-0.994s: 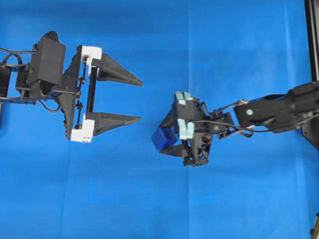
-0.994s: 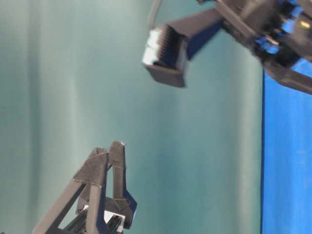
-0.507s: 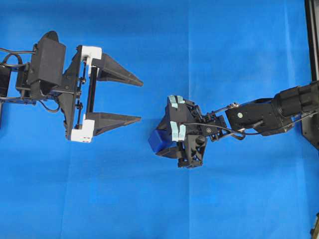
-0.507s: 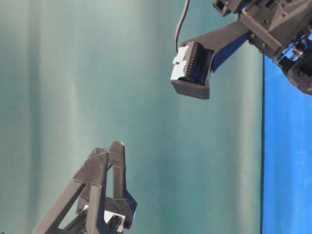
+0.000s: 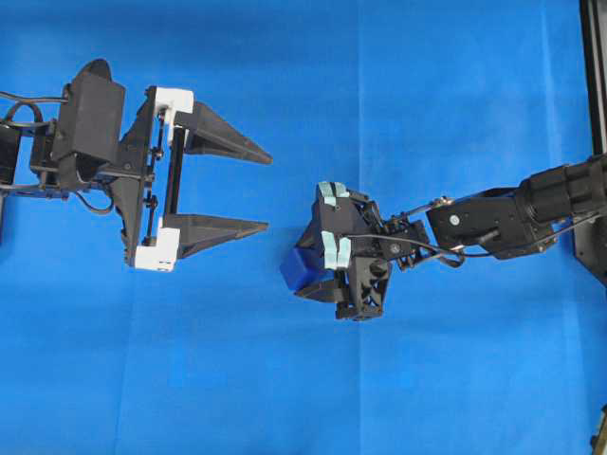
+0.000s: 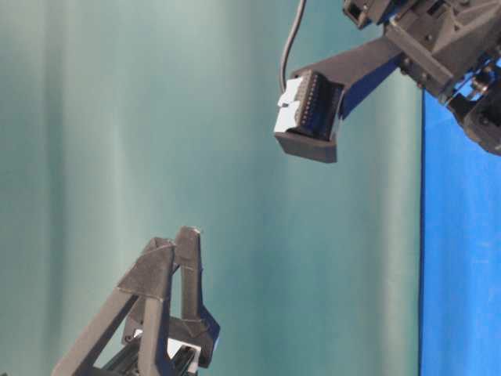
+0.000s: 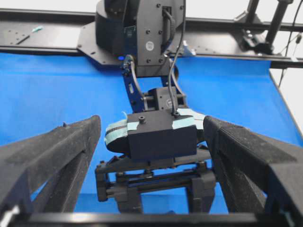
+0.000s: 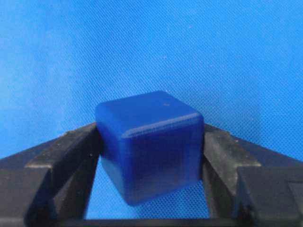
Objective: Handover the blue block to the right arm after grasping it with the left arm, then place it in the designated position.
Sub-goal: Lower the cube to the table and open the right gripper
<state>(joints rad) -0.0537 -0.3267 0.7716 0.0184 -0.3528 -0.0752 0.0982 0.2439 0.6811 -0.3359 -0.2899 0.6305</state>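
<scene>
The blue block (image 5: 302, 269) is a dark navy cube sitting between the two black fingers of my right gripper (image 5: 307, 271), which points down at the blue cloth. In the right wrist view the block (image 8: 149, 142) fills the gap, and both fingers (image 8: 71, 146) rest against its sides. My left gripper (image 5: 266, 190), with white brackets, hovers to the left with its fingers spread wide and nothing between them, apart from the block. In the left wrist view the right arm's teal-plated gripper body (image 7: 161, 135) stands ahead between the left fingers (image 7: 71, 142), and the block is hidden.
The bright blue cloth (image 5: 408, 104) covers the table. A black frame rail (image 5: 593, 76) runs down the right edge in the overhead view. A black rail and the arm base (image 7: 142, 28) cross the back in the left wrist view.
The right gripper has moved a little to the left and tipped further down, with the blue block still between its fingers. The left arm has not moved.
</scene>
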